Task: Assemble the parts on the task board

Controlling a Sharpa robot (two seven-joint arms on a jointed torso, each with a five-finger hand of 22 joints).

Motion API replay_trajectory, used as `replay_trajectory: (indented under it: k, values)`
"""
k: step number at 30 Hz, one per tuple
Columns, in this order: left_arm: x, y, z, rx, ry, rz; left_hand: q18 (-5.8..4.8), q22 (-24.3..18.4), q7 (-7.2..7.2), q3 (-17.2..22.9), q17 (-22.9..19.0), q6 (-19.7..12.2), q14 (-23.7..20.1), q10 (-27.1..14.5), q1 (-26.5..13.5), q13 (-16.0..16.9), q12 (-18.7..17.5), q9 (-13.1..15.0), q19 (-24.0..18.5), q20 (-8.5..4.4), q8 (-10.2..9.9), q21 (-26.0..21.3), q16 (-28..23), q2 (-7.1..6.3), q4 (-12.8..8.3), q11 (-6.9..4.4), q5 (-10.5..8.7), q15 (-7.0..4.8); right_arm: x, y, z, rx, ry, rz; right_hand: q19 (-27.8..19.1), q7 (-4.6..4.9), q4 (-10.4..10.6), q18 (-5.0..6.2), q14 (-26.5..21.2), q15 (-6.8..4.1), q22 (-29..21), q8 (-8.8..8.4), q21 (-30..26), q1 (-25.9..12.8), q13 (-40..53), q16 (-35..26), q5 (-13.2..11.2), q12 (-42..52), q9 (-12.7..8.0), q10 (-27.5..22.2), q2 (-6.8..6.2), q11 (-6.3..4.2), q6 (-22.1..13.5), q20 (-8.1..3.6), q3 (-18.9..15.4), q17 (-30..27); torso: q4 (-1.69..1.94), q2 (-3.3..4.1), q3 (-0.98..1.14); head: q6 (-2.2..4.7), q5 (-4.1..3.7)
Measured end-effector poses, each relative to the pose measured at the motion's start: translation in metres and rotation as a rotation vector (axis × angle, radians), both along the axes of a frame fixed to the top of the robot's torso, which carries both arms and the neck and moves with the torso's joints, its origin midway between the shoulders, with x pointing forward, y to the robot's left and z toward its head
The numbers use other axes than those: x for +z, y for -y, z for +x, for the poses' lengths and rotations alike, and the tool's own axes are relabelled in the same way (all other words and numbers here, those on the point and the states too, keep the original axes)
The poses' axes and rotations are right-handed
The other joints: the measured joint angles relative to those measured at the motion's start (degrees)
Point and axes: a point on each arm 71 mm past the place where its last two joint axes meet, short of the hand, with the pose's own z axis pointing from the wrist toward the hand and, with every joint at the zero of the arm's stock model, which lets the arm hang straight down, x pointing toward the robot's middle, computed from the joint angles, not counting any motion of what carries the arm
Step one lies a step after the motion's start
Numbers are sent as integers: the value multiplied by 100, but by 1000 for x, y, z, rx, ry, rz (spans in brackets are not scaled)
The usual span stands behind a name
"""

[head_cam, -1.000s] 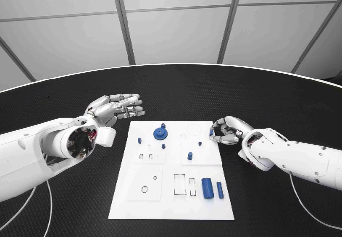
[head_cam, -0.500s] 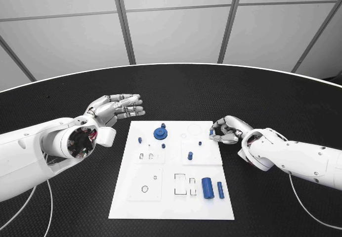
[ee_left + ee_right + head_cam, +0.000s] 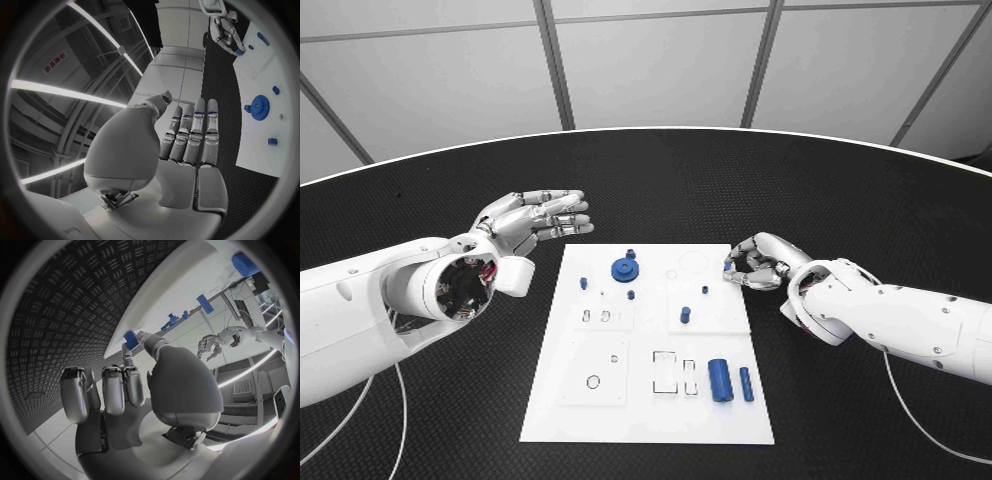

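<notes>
1. Head view: the board [image 3: 649, 420] lies mid-table [image 3: 444, 440], with bare black surface on both sides and beyond its far edge.
2. The left hand [image 3: 531, 222] hovers off the board's far left corner, fingers extended, holding nothing.
3. The right hand [image 3: 759, 264] sits at the board's far right edge, fingers curled, pinching a small blue part [image 3: 130, 337].
4. On the board: a gear [image 3: 625, 268], small pegs nearby, and two cylinders [image 3: 720, 380] near the right edge.
5. Nothing visibly differs from the earlier frames.
</notes>
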Motion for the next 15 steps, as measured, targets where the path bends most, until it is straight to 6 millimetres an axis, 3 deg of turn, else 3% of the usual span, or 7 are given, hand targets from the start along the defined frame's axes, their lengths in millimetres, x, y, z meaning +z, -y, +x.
replay_trajectory:
  k: [15]
  values:
    - [0,-2,1,2,-2,2,0,1,0,16,-1,0,0,0,1,0,-22,0,0,0,0,0,0,1,-16,0,0,0,4,-7,-8,12,20,7,1,-44,-186,0,-2,-40,0,71,0,36,0,0,-16,-1,33,-1,198,-40,55,-42,295,-1,-3,-4,1,-21,19]
